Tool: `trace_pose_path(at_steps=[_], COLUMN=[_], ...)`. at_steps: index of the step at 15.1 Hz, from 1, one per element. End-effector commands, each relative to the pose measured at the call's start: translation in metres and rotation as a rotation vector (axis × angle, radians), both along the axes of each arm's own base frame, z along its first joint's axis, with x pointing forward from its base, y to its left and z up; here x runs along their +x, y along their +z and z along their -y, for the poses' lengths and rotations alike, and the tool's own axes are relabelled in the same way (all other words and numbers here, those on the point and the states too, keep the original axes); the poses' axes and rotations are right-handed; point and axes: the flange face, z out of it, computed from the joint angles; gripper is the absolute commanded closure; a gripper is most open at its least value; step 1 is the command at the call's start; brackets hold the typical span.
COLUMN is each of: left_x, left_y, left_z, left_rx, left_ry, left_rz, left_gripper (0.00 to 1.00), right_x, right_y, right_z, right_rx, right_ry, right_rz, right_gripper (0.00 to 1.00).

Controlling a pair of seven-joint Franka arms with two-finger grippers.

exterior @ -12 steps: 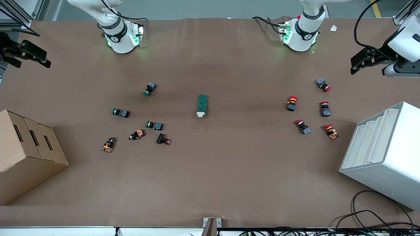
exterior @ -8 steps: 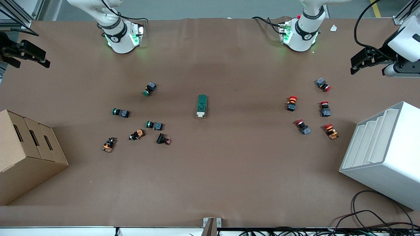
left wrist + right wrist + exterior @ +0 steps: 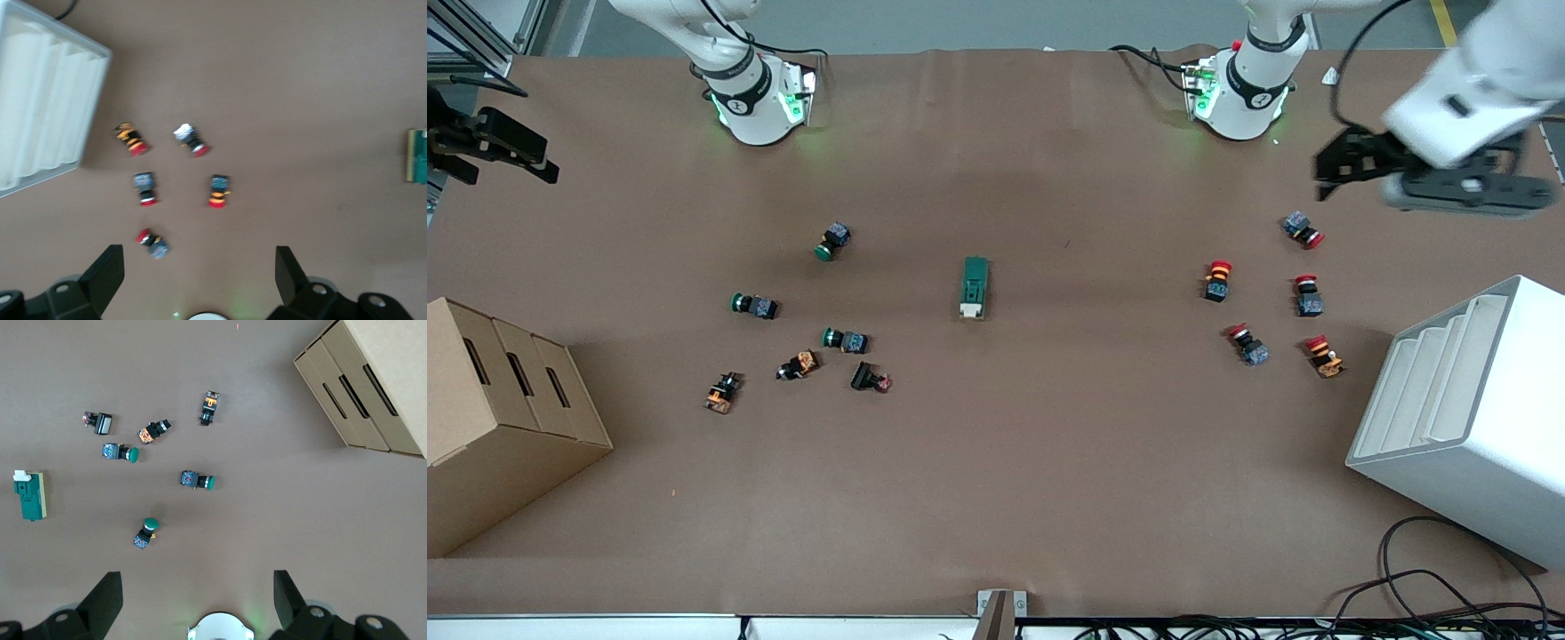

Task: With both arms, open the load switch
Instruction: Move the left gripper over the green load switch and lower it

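Note:
The load switch (image 3: 975, 287), a dark green block with a cream lever end, lies alone at the middle of the table. It also shows at the edge of the left wrist view (image 3: 417, 155) and in the right wrist view (image 3: 29, 495). My left gripper (image 3: 1327, 169) hangs open and empty over the left arm's end of the table, close to the red-capped buttons; its own camera shows it open (image 3: 198, 270). My right gripper (image 3: 547, 162) hangs open and empty (image 3: 198, 590) over the table edge at the right arm's end. Both are well away from the switch.
Green-capped push buttons (image 3: 831, 242) and a few orange and black parts (image 3: 799, 364) lie scattered toward the right arm's end. Red-capped push buttons (image 3: 1216, 280) lie toward the left arm's end. A cardboard box (image 3: 498, 418) and a white slotted rack (image 3: 1467, 418) stand at the two table ends.
The left arm has swung in from the table's end toward the middle, its gripper now over the red-capped buttons' area. The right gripper has barely shifted. The switch has not moved.

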Motion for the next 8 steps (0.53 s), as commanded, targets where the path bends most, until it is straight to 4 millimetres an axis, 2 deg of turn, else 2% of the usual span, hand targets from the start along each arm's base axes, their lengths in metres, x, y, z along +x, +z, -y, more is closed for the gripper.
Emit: trace_pose_path(at_steps=[1, 4, 8], left_x=[-0.020, -0.058, -0.097], left_y=[-0.026, -0.071, -0.112], left_z=[0.068, 0.150, 0.217], left_rx=[0.001, 0.011, -0.046], left_ry=[0.028, 0.060, 0.153], left_rz=[0.010, 0.037, 0.095], left_gripper=[0.00, 0.00, 0.00], right_x=[-0.006, -0.006, -0.003], right_y=[0.004, 0.004, 0.006], right_z=[0.000, 0.002, 0.009], right_rx=[0.001, -0.001, -0.008], right_ry=[0.021, 0.013, 0.000], right_rz=[0.004, 0.005, 0.012], right_gripper=[0.00, 0.00, 0.00])
